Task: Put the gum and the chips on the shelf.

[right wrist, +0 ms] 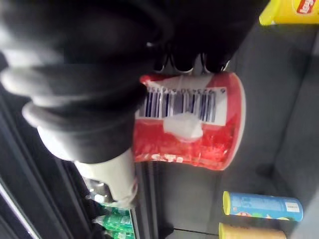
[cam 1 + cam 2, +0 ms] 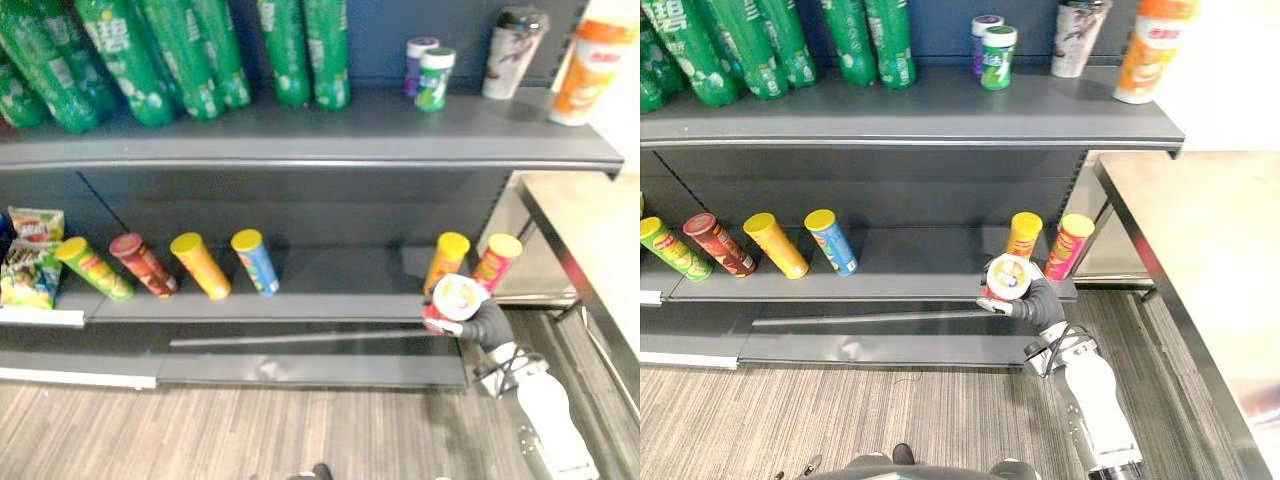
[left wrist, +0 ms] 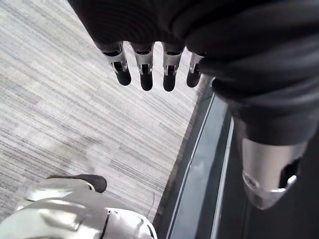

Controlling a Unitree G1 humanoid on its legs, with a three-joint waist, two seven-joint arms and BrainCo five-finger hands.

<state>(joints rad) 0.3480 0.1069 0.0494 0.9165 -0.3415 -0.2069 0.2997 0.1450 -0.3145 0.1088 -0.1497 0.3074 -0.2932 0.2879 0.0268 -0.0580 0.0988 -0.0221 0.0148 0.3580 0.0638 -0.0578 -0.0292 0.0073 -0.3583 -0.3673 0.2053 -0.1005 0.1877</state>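
My right hand (image 2: pixel 1038 303) is shut on a red chips can with a white lid (image 2: pixel 455 298), fingers curled round its body (image 1: pixel 199 124). The can hangs at the front edge of the lower shelf (image 2: pixel 330 290), just in front of an orange can (image 2: pixel 446 260) and a red-yellow can (image 2: pixel 497 260) that stand there. A green-white gum bottle (image 2: pixel 435 78) and a purple one (image 2: pixel 420 62) stand on the top shelf (image 2: pixel 380 135). My left hand (image 3: pixel 144 69) hangs over the wood-grain floor, fingers straight and holding nothing.
Several more chips cans (image 2: pixel 200 264) stand upright on the lower shelf's left half, with snack bags (image 2: pixel 30 260) at its far left. Green bottles (image 2: pixel 180 55) and two cups (image 2: pixel 513 52) fill the top shelf. A pale table (image 2: pixel 590 240) stands to the right.
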